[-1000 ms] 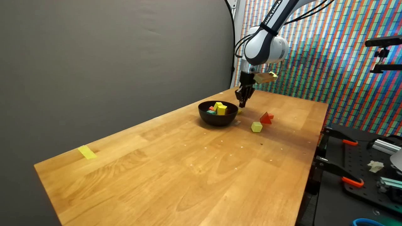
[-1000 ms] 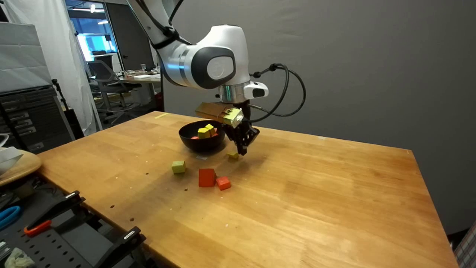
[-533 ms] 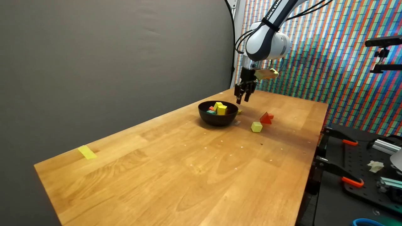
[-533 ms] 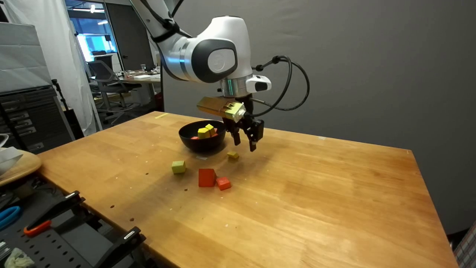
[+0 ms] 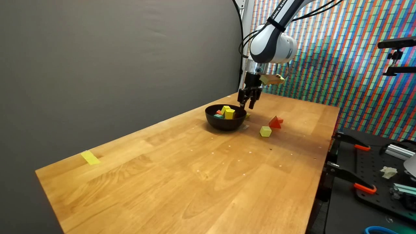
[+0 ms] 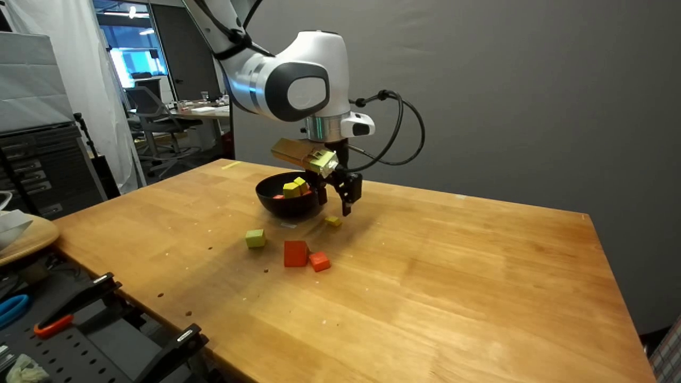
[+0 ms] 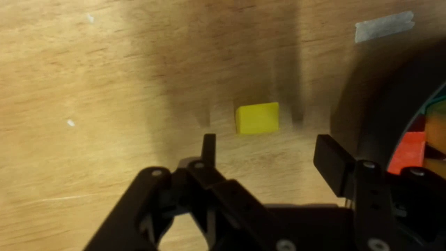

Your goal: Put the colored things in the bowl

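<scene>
Blocks (image 6: 291, 190) lie in the bowl (image 6: 284, 209) near the bench (image 6: 479, 276) edge by the wall (image 6: 505, 106); two reds (image 6: 296, 254), two yellows (image 6: 255, 239) remain outside, claw (image 7: 266, 150) wide and empty.

Txt on robot arm (image 5: 272, 44), pt. cut off: "ANKA EM".

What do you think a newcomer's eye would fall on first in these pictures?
Probably the white arm, its open gripper near a yellow block beside the bowl. Next, the multicolored backdrop behind the arm in an exterior view. Then two red pieces close together on the table.
</scene>
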